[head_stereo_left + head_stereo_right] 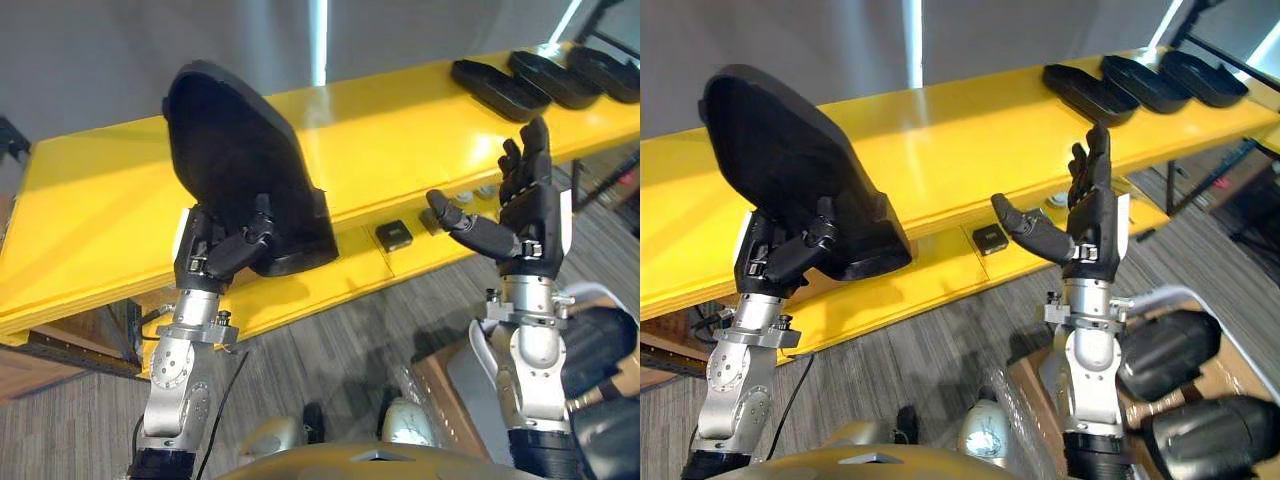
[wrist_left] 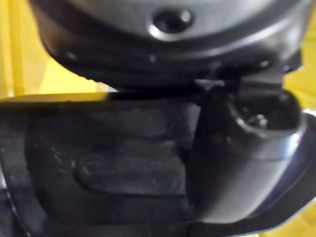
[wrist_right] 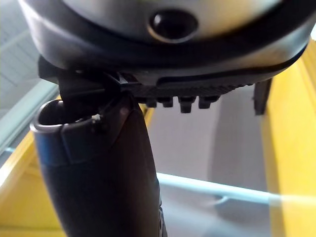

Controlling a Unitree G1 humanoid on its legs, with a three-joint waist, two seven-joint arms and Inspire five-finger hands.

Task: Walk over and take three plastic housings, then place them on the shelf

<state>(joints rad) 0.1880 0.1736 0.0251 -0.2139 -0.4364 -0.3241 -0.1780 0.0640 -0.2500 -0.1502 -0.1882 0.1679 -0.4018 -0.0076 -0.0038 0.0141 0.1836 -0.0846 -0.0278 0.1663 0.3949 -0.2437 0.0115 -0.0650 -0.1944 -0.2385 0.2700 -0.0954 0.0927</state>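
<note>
My left hand [image 1: 222, 250] is shut on a large black plastic housing [image 1: 245, 165], holding it upright and tilted above the near part of the yellow shelf [image 1: 380, 130]. The left wrist view has the housing [image 2: 123, 168] pressed close against the thumb [image 2: 242, 158]. Three more black housings [image 1: 545, 75] lie in a row on the shelf's far right end. My right hand [image 1: 525, 205] is raised in front of the shelf edge, open, fingers straight and thumb out, holding nothing. The right wrist view has its thumb [image 3: 98, 173].
A small black block [image 1: 394, 234] sits on the shelf's lower front ledge between my hands. A cardboard box [image 1: 1200, 400] with more dark housings stands on the floor at the lower right. Grey plank floor lies below the shelf.
</note>
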